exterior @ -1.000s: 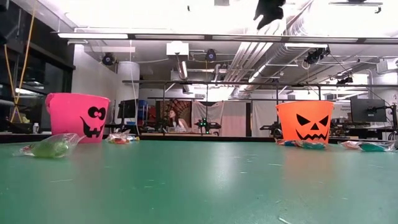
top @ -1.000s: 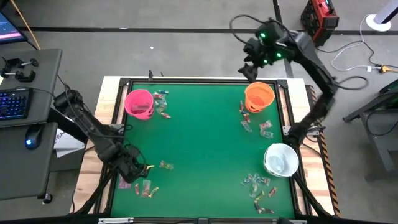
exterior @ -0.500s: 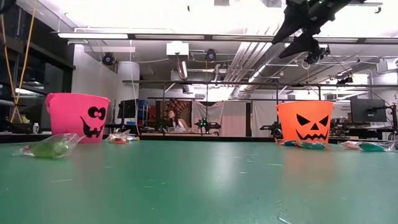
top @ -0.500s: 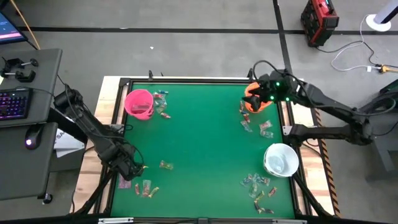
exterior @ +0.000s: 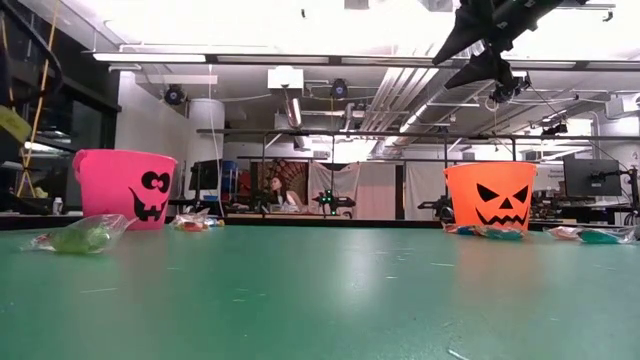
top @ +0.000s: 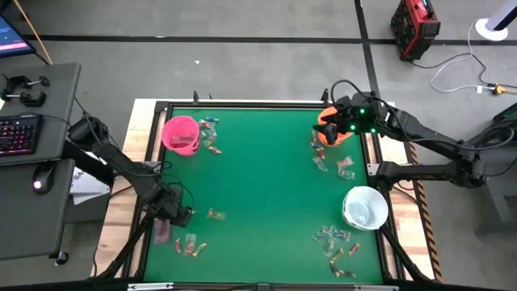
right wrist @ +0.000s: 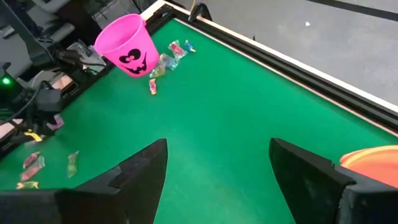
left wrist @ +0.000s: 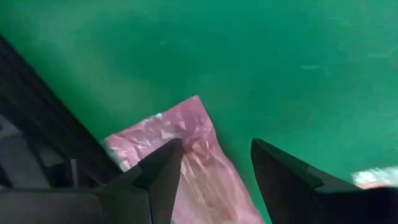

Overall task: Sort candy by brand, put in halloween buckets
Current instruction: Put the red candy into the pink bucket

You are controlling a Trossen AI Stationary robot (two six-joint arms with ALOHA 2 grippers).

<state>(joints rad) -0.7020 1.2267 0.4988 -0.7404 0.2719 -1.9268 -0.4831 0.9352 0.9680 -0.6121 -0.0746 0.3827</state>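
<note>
Green felt covers the desk, and three buckets stand on it. The pink bucket is near the far left corner, with a few sweets just beside it. The orange bucket is near the far right corner, with more sweets lying close to it. The white bucket stands by the right edge, nearer the front, and a heap of sweets lies near it toward the front right. One sweet lies alone on the left half, and a few more sit by the front left corner. The left tool is low over the left edge of the desk; its fingers are spread apart, with a pink wrapper on the felt right between them, and nothing is gripped. The right tool hangs above the orange bucket, its fingers wide apart and holding nothing. From the low camera, the pink bucket and orange bucket both show black pumpkin faces.
</note>
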